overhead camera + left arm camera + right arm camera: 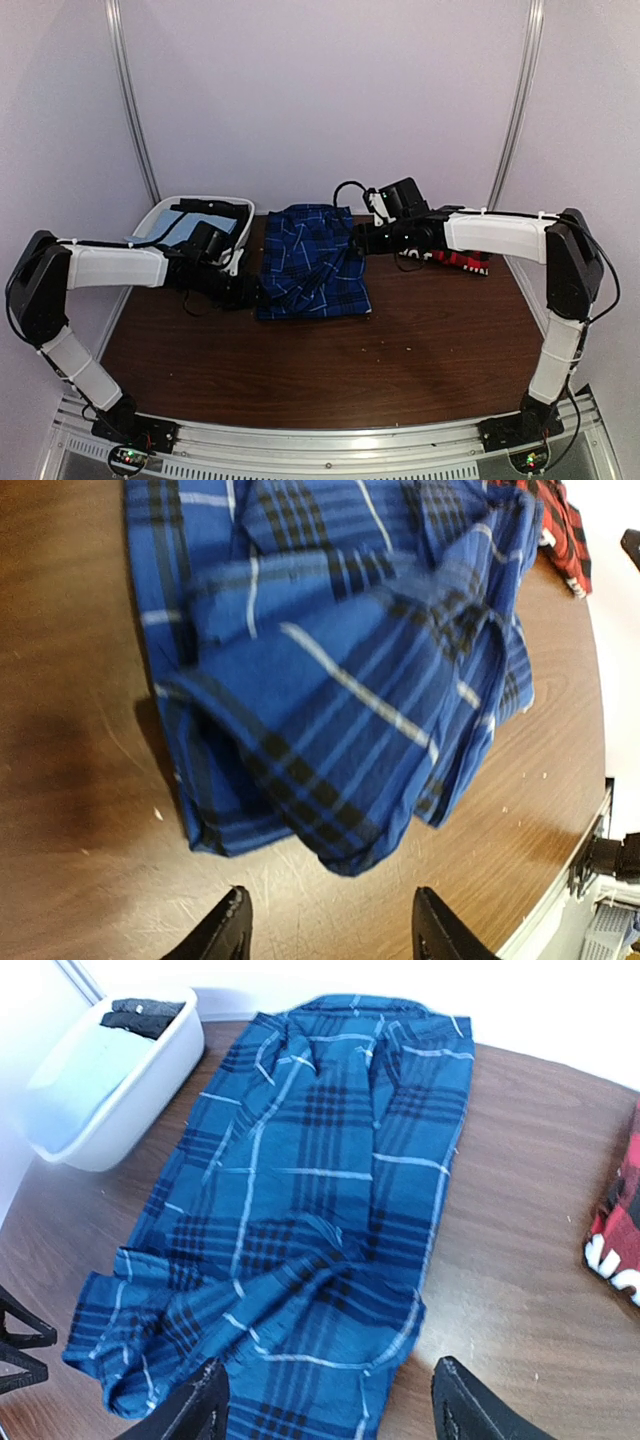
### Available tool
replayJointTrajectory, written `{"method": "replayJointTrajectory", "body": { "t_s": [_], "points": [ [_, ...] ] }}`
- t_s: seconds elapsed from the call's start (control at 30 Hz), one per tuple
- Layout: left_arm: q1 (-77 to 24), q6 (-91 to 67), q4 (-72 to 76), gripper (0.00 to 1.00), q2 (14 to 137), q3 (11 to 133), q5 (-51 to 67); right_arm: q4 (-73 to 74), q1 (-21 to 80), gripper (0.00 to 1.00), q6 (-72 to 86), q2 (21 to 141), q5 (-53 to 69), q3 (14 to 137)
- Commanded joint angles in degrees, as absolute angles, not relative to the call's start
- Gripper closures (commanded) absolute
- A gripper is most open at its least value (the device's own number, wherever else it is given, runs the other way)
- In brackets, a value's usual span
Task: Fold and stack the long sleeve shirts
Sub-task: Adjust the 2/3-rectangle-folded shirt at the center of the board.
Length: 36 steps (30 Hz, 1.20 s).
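Note:
The dark blue plaid shirt (312,262) lies partly folded and rumpled on the brown table, mid-back. It fills the left wrist view (340,670) and the right wrist view (310,1200). The red-and-black check shirt (462,262) lies at the back right, mostly hidden behind the right arm; its edge shows in the wrist views (555,525) (620,1230). My left gripper (250,292) (332,935) is open and empty, just off the blue shirt's left near corner. My right gripper (358,240) (325,1410) is open and empty, above the shirt's right edge.
A white bin (170,215) (130,1090) stands at the back left, holding a plain light blue cloth (85,1075) and a black garment (145,1010). Bare brown table (330,370) spreads in front of the shirt. White walls close in the back and sides.

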State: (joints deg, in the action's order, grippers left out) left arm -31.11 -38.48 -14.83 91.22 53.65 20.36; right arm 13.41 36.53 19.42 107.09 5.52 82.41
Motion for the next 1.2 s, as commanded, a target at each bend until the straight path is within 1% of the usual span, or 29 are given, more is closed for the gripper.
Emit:
{"method": "replayJointTrajectory", "body": {
  "t_s": [0.0,0.17,0.33,0.4,0.47,0.6,0.67,0.73,0.9,1.03,1.13,1.17],
  "points": [
    [-31.63,-40.20,-6.84,0.42,91.74,51.63,25.67,10.19,36.13,0.29,19.63,104.91,6.42,76.74],
    [-31.73,-42.75,-1.91,0.42,95.03,52.67,29.87,8.21,35.57,0.28,20.49,104.76,7.71,73.67],
    [-31.73,-44.48,-0.40,0.49,98.94,56.19,31.58,7.14,35.25,0.29,21.08,105.18,8.60,72.69],
    [-31.44,-44.78,-0.43,0.56,101.13,58.51,31.70,6.97,35.16,0.29,21.22,105.35,9.00,72.60],
    [-30.85,-45.31,-0.39,0.67,102.83,60.81,31.75,6.72,35.16,0.29,21.40,105.23,9.40,72.43],
    [-28.77,-47.69,2.39,0.88,105.21,65.01,32.32,6.67,35.14,0.29,21.37,105.07,9.65,71.87],
    [-27.17,-49.64,3.79,0.95,106.37,66.07,32.67,6.63,35.16,0.29,21.36,105.03,9.51,71.66],
    [-25.18,-52.36,5.95,1.00,107.64,66.51,32.91,6.39,35.09,0.29,21.36,105.10,9.36,71.44],
    [-20.97,-58.46,12.51,1.00,111.54,68.52,33.70,6.01,34.51,0.29,21.27,107.12,9.41,72.94],
    [-20.65,-57.94,10.29,1.00,116.93,75.02,34.25,6.12,33.23,0.29,20.63,110.46,10.18,76.08],
    [-20.48,-57.62,8.59,1.00,117.93,77.51,32.27,5.84,31.96,0.28,20.31,113.51,11.87,78.81],
    [-20.40,-57.30,7.97,0.97,118.02,78.07,31.47,5.34,31.54,0.28,20.28,114.62,12.92,79.65]
  ]
}}
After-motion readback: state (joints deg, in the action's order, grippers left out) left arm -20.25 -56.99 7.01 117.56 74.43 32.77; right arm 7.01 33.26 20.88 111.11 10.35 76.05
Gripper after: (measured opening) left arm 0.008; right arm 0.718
